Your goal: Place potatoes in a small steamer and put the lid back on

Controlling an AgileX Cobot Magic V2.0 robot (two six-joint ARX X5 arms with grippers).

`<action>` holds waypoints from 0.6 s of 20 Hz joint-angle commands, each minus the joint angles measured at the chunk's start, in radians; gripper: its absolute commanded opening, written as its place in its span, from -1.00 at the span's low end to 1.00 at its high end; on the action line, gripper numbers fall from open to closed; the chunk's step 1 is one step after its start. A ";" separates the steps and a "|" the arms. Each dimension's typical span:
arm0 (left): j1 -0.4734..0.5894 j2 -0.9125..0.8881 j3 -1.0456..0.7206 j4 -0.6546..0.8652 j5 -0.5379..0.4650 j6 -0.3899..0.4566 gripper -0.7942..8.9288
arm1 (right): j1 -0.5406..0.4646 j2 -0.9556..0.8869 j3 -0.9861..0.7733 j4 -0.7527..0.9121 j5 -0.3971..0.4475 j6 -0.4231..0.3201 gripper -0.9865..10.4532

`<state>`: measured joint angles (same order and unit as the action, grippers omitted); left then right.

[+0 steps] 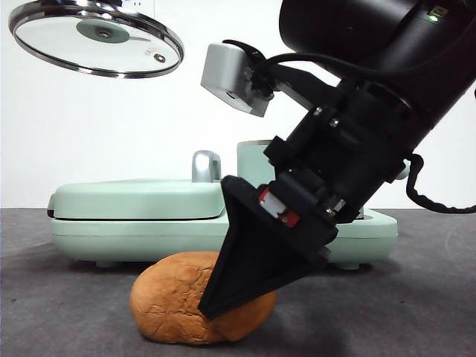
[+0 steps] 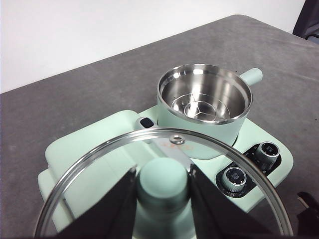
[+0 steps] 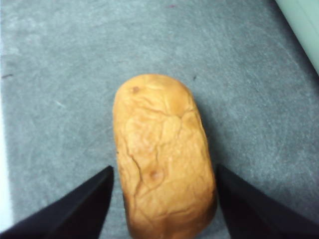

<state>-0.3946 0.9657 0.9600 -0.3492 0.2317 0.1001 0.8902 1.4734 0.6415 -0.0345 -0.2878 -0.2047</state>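
Observation:
The orange-brown potato (image 1: 172, 305) (image 3: 162, 149) lies on the grey table in front of the appliance. My right gripper (image 1: 223, 297) (image 3: 163, 169) is down over it and open, one black jaw on each side with a small gap to the skin. The mint-green small steamer (image 2: 204, 102) (image 1: 251, 158) stands uncovered on the appliance, and its steel inside holds nothing. My left gripper (image 2: 163, 191) is shut on the mint-green knob of the glass lid (image 2: 94, 174) (image 1: 98, 37), holding it in the air above and to one side of the steamer.
The flat mint-green griddle (image 1: 141, 208) (image 2: 89, 154) with its closed cover sits beside the steamer on the same base. Two control dials (image 2: 235, 177) are on the base's front. The right arm's body hides most of the steamer in the front view.

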 commanded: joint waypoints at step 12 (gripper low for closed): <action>0.017 -0.003 0.013 0.027 0.000 -0.003 -0.81 | 0.008 -0.320 0.042 -0.198 -0.019 0.183 -0.28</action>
<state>-0.3759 0.9657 0.9600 -0.3492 0.2314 0.1005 0.8890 1.1393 0.6678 -0.2352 -0.3103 -0.0219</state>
